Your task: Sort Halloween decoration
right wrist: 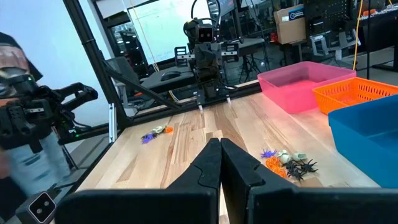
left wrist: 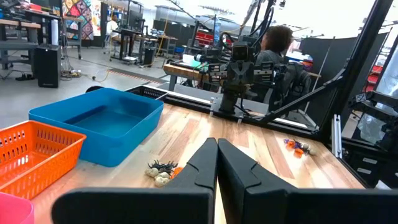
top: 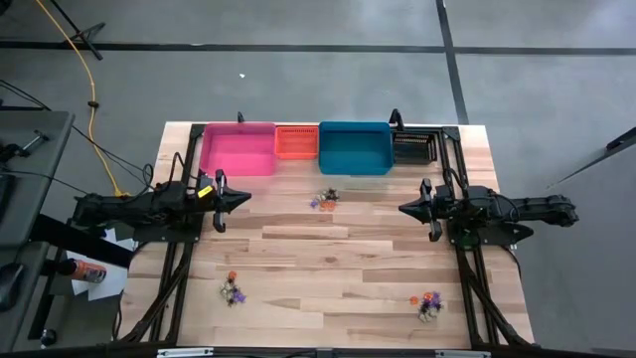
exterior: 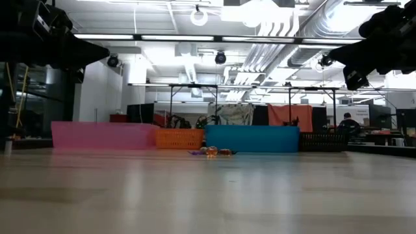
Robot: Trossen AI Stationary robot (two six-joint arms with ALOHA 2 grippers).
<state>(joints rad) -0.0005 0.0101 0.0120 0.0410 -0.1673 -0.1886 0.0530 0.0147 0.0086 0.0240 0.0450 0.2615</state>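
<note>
Both end effectors, left [top: 244, 200] and right [top: 403, 209], hover fingers together, holding nothing, facing across the desk [top: 328, 259].
Low view: Halloween decoration [exterior: 211, 152] clustered before the blue bin [exterior: 252, 138].
Wrist views: unsorted trinkets; arms apparently poised to begin.

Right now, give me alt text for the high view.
Two dark arms hover over a wooden table, left gripper and right gripper shut and empty. Three trinket piles lie scattered; pink bin, orange bin, blue bin and black bin line the far edge.
</note>
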